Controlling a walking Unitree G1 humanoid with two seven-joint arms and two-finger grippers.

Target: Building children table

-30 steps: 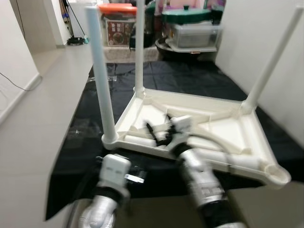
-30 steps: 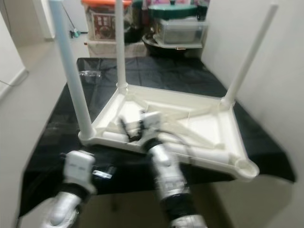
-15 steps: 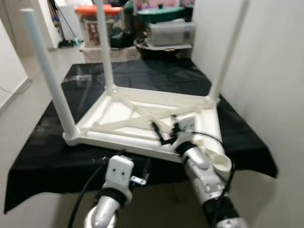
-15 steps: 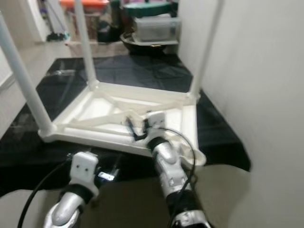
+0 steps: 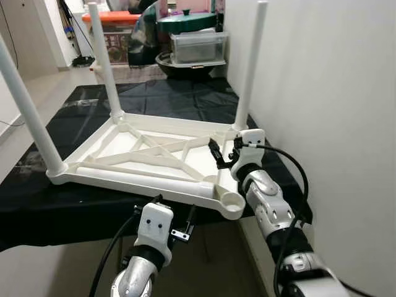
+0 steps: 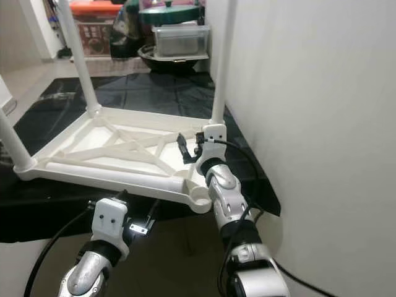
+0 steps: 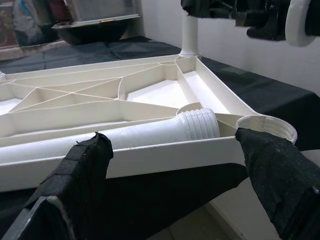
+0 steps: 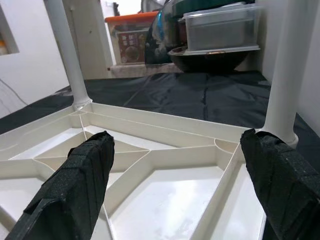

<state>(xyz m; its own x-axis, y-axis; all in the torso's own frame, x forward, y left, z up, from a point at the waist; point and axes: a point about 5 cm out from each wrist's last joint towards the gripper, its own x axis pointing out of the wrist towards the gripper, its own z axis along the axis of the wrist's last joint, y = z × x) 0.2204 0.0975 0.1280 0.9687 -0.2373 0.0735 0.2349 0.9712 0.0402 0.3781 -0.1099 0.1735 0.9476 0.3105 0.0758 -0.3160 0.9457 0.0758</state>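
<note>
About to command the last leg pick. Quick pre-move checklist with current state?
1. Table upside down on the black cloth, frame flat: ok.
2. Three legs upright in their sockets: ok.
3. Fourth corner socket empty and facing up: ok.
4. Loose leg lying inside the frame along the near rail, threaded end by the empty socket: ok.
5. Left end effector open, just outside the near rail, fingers spanning the loose leg's threaded end: ok.
6. Right end effector open over the right side of the frame, holding nothing: ok.
</note>
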